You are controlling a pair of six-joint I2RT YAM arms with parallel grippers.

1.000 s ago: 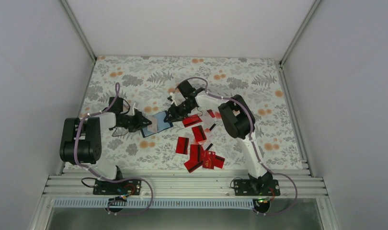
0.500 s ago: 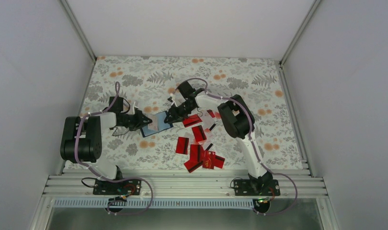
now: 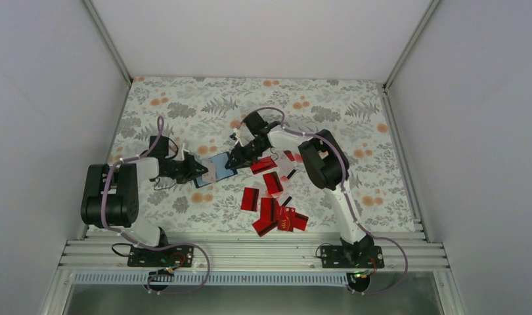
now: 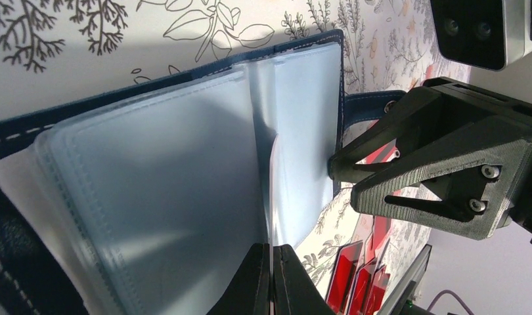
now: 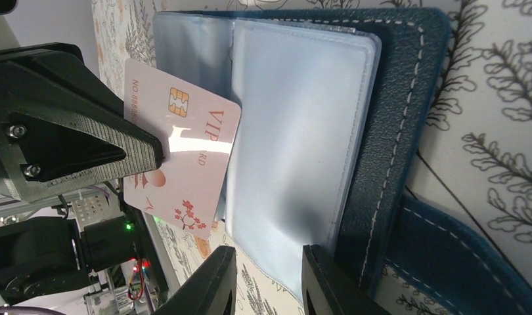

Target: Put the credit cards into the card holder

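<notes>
**Card holder** (image 3: pixel 214 168): navy cover with pale stitching. It lies open on the floral surface (image 3: pixel 329 108), a little left of centre, between the two arms. Its clear leaves (image 5: pixel 296 131) are fanned out inside.

**Left end effector** (image 4: pixel 271 266): closed tight at the holder's left side. Its own wrist view shows the white card pinched edge-on between the fingers.

**Right end effector** (image 5: pixel 268 282): at the holder's right side, jaws part-way apart astride the edge of the leaves. Whether they bite on it cannot be told.

**White card** (image 5: pixel 184 151): gold chip and red flower mark, face showing. It is held between the left end effector's tips, over the leaves, one edge at the fold. Whether it has entered a pocket cannot be told.

**Red cards** (image 3: pixel 271 211): a loose scatter right of the holder and nearer, some overlapping. None shows inside the holder.

**Step in hand, as judged:** loading the white card while both arms attend the opened holder. The task looks barely begun.

**Next move calls for:**
- Square the card's edge to a pocket mouth.
- Slide it fully in without buckling the leaf.
- After that, lift a flat red card off the surface.
</notes>
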